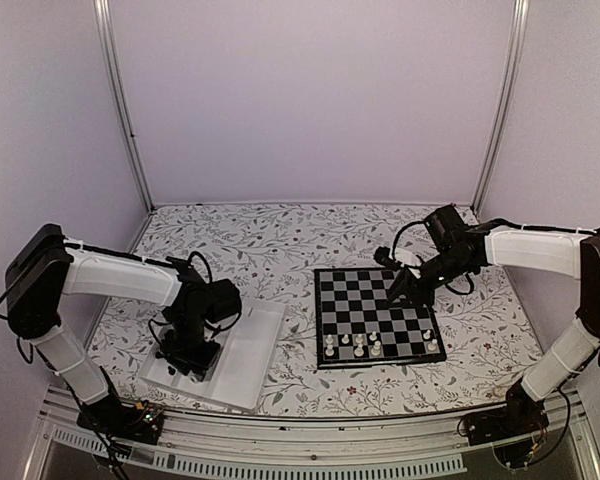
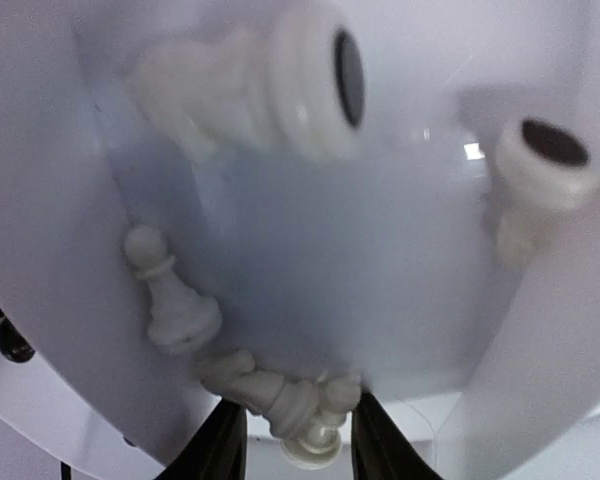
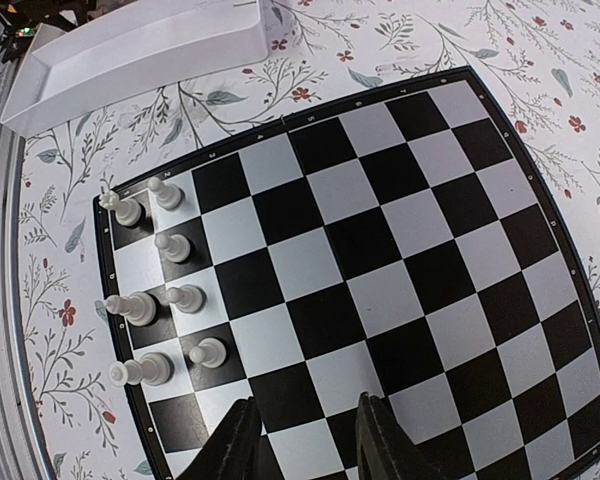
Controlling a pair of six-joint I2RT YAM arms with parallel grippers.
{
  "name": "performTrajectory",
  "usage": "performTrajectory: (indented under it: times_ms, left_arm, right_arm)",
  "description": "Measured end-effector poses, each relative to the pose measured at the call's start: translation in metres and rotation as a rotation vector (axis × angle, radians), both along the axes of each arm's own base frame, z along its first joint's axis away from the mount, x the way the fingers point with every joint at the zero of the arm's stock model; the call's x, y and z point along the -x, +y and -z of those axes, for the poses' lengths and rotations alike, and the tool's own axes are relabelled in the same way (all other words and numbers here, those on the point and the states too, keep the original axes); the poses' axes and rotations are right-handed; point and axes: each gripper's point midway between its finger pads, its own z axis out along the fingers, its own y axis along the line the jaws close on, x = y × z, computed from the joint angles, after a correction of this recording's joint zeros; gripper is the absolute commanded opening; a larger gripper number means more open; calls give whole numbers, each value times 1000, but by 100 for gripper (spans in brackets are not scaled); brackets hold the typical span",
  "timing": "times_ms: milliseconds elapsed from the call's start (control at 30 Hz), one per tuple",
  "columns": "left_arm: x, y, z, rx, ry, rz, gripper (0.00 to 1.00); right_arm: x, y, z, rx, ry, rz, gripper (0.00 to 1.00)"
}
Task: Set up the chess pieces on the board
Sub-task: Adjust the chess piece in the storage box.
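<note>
Tray [image 1: 258, 345]: white, lower left of the top view, and my left gripper [image 2: 298, 440] is down inside it.
Left gripper: fingers apart, straddling a toppled cream piece [image 2: 280, 400]. I see nothing clamped yet.
Step in hand: picking that piece out. It lies tangled against a pawn [image 2: 170, 300] and another figure, so I'd close slowly and square on its narrow part. A skewed pinch could squirt it away or lift two at once.
Loose figures: two larger cream pieces [image 2: 290, 80] lie on their sides in the upper part of the left wrist view, apart from the fingers.
Board [image 3: 380, 250]: centre right of the top view. Nine standing cream pieces [image 3: 172, 245] are grouped along one edge, and no black ones are placed.
Right gripper [image 3: 305, 440]: empty, fingers apart, hovering over bare squares. I'd move it off the placing lane.
</note>
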Motion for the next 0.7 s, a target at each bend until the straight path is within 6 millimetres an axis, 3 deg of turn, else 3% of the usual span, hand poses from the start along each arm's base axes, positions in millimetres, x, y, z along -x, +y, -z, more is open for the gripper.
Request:
performTrajectory:
  times_ms: [233,500,700]
  left_arm:
    - [-26,1,0,12,-68,6,40]
    - [-27,0,-2,17,-79,0,41]
    - [-22,1,-7,27,-89,-18,36]
  right_arm:
    - [0,-1,3,6,0,3,35]
    - [-1,-1,2,5,-4,3,35]
    - [-1,-1,2,5,-5,3,35]
